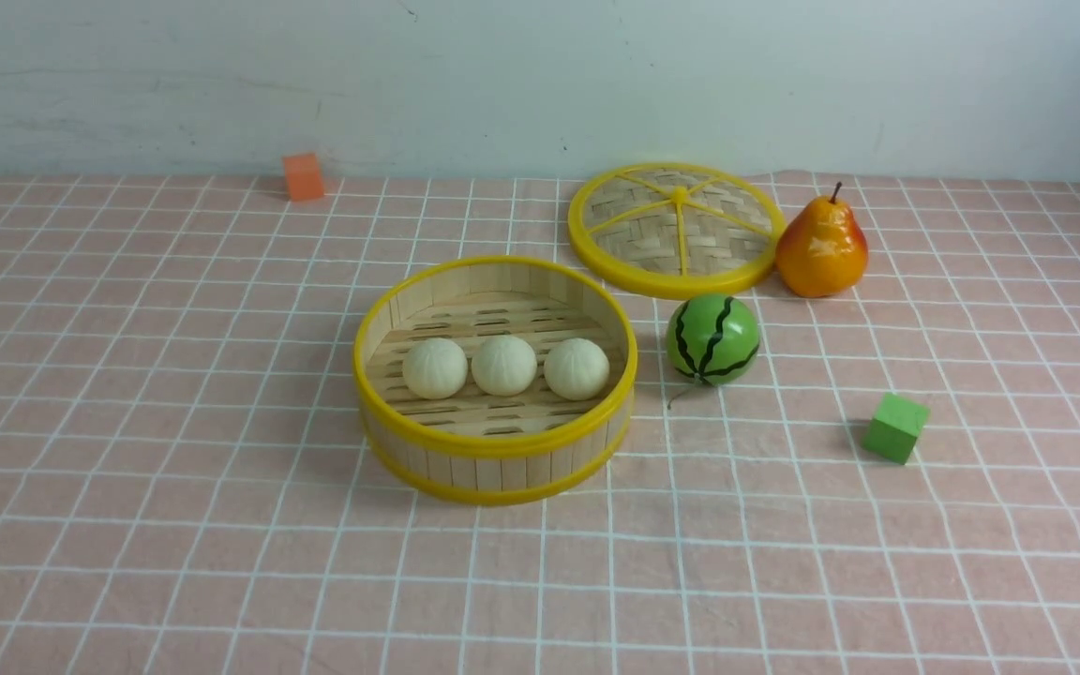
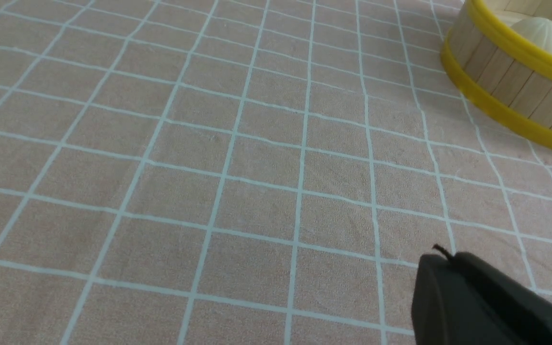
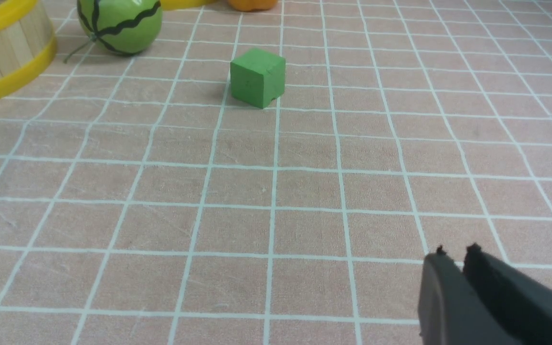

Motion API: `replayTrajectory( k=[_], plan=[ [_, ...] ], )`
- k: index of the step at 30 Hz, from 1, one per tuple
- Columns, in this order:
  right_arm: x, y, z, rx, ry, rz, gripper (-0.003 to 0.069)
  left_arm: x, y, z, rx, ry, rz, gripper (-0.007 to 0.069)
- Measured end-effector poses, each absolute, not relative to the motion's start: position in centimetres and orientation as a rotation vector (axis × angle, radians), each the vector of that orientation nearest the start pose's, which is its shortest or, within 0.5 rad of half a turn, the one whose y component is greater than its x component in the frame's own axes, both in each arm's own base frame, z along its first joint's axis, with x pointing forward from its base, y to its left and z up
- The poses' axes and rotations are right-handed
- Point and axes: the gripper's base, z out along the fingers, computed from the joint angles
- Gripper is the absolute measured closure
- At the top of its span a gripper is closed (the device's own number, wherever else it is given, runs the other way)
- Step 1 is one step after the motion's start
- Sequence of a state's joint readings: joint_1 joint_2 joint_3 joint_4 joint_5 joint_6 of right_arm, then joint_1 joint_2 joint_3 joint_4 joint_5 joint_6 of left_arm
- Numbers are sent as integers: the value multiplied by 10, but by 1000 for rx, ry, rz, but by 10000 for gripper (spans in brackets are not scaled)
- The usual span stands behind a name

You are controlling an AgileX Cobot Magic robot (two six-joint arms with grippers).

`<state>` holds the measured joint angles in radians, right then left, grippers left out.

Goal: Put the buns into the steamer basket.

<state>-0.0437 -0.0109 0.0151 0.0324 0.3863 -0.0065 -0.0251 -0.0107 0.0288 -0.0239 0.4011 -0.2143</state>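
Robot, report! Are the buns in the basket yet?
Left gripper shut, empty. Right gripper barely parted, empty. Three buns inside steamer basket. Nothing in the way.

Three buns (image 1: 503, 366), one steamer basket (image 1: 495, 448), one lid (image 1: 676, 230), one watermelon (image 1: 712, 338), one pear (image 1: 821, 248), two cubes (image 1: 895, 427).

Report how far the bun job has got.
Done: all three buns lie in a row on the slatted floor of the steamer basket. In hand: nothing; the left gripper is shut over bare cloth, and the right gripper, a slight gap between its tips, holds nothing. Left: no bun remains outside on the tablecloth.
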Motion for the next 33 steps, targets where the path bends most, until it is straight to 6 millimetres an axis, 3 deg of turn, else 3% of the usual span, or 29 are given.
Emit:
replayTrajectory(
  k=[33],
  plan=[
    [52,-1,174,55,1873,-3,553,52,-2,168,-194,1897,-186,627]
  ],
)
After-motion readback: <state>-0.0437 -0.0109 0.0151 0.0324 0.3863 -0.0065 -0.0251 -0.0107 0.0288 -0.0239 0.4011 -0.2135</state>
